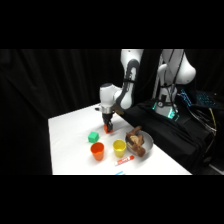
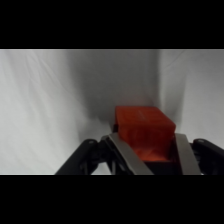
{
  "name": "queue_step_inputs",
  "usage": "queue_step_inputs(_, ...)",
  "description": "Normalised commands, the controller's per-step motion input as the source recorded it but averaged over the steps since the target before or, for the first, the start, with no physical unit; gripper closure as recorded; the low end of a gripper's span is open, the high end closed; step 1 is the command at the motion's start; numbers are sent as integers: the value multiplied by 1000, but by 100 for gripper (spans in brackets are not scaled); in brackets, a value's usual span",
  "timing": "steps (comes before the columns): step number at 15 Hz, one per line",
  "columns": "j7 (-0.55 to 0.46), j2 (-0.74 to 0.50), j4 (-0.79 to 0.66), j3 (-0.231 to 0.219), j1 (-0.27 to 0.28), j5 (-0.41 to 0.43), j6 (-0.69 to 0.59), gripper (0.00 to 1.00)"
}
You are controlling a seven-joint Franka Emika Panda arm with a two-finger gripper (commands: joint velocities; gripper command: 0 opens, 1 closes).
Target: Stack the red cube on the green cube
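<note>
Green cube (image 1: 93,137) on white worktop (image 1: 70,145), behind orange cup (image 1: 97,151). Right of it, hand (image 1: 107,127) down at worktop, fingers (image 2: 125,157) clamped on both sides of red cube (image 2: 145,131). Yellow cup (image 1: 119,148), bowl (image 1: 142,145) further right.

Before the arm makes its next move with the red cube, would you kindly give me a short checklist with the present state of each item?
1. Red cube sits between the tool's fingers: ok, one metal finger on each side in the wrist view.
2. Grip is firm enough to lift: cannot tell, contact pressure is not visible.
3. Red cube is off the table: cannot tell, the tool is low at the surface in the side view.
4. Green cube is free on top: ok, nothing rests on it.
5. Path to the green cube is open: ok, the orange cup and the yellow cup stand nearer the camera, off the line.
</note>
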Motion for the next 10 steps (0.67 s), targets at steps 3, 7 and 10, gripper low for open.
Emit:
queue_step_inputs(3, 357, -395, -167, -284, 324, -270, -263, 74)
queue_step_inputs(7, 312, -470, -64, -231, 280, -302, -523, 74)
queue_step_inputs(10, 184, -336, 123, -53, 97, -214, -537, 74)
